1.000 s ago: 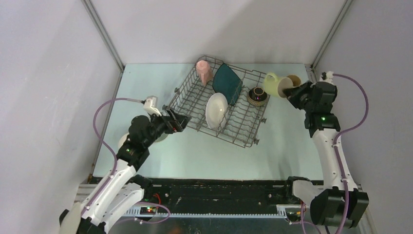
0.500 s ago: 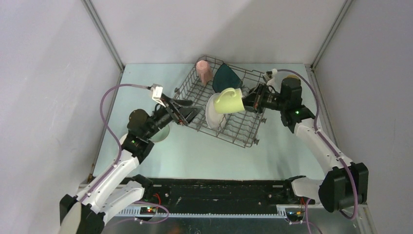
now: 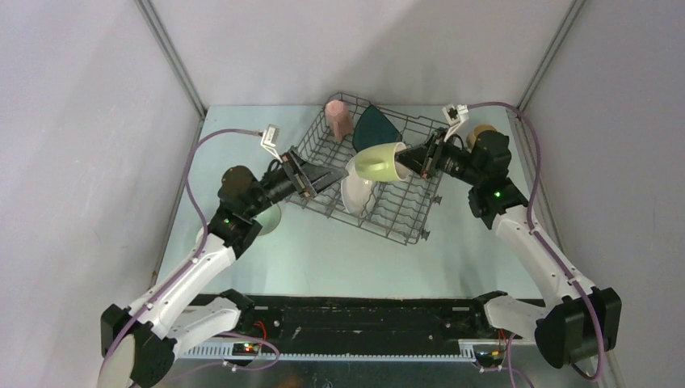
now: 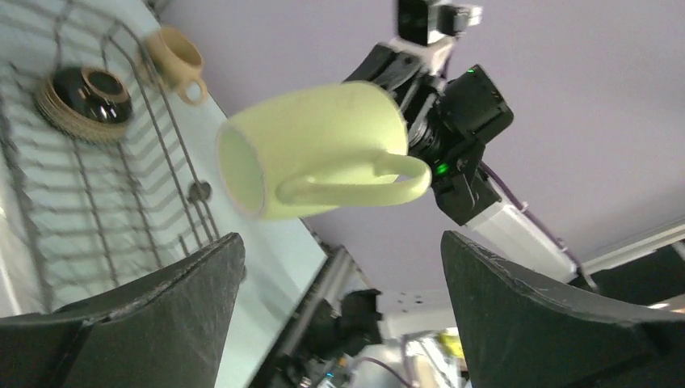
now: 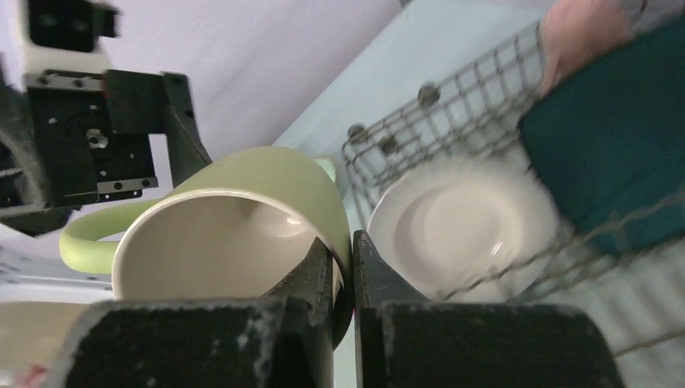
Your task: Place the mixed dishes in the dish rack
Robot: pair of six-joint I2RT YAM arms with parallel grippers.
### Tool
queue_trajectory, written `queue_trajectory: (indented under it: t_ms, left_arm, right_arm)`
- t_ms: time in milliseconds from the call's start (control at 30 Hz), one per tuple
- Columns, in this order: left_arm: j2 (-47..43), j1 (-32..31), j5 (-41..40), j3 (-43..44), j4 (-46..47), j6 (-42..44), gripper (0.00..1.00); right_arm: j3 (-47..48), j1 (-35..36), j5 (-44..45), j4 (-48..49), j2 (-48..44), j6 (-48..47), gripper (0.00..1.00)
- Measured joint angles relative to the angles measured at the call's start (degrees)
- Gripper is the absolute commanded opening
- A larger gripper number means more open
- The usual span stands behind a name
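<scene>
Hovering at the left edge of the dish rack, the left gripper is holding its fingers released and spread wide, gripping nothing. Beneath that arm, a pale green bowl is sitting on the table, most of it hidden by the arm.

Inside the rack, the pink mug is standing in the far left corner. Just to its right, the dark teal square plate is leaning on edge among the tines. The white round plate is standing on edge in front of it, near the rack's middle.

Above these plates the light-green mug is hanging in the air on its side, clear of the wires. From the left wrist camera it is showing between the two open fingers, its handle hanging below the body.

The right gripper is carrying the mug. Its wrist camera is showing the fingers clenched on the mug's wall, one inside the rim and one outside, with the white plate and the teal plate lying beyond.

Farther right, the dark brown bowl is resting in the rack, seen only from the left wrist camera. The tan mug is sitting on the table just outside the rack's far right corner, partly covered by the right arm in the overhead view.
</scene>
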Motion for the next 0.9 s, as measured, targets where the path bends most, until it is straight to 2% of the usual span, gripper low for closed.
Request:
queue_trajectory:
  t_ms: [200,333,500,733,900]
  left_arm:
    - [3.6,0.0,4.5,-0.5,0.4,-15.4,0.95]
    - [6.3,0.0,7.3,-3.5,10.8,-29.9,0.89]
    - [9.7,-0.4,9.2,-6.1,24.3,-44.4,0.80]
    - [11.0,-1.9,10.2,-6.3,32.9,-52.4,0.62]
    - [11.0,-2.9,10.3,-6.3,33.9,-53.1,0.56]
  right_arm:
    - [0.0,0.9,-3.6,13.2,-0.5,-17.7,0.00]
    - [-0.1,2.1,-12.3,23.8,1.2,-28.0,0.00]
    - [-1.5,4.1,-17.7,37.2,3.7,-34.7,0.00]
    - [-1.7,8.1,-16.6,49.5,5.8,-39.3,0.00]
    - [-1.6,10.9,-14.1,53.0,7.0,-42.7,0.00]
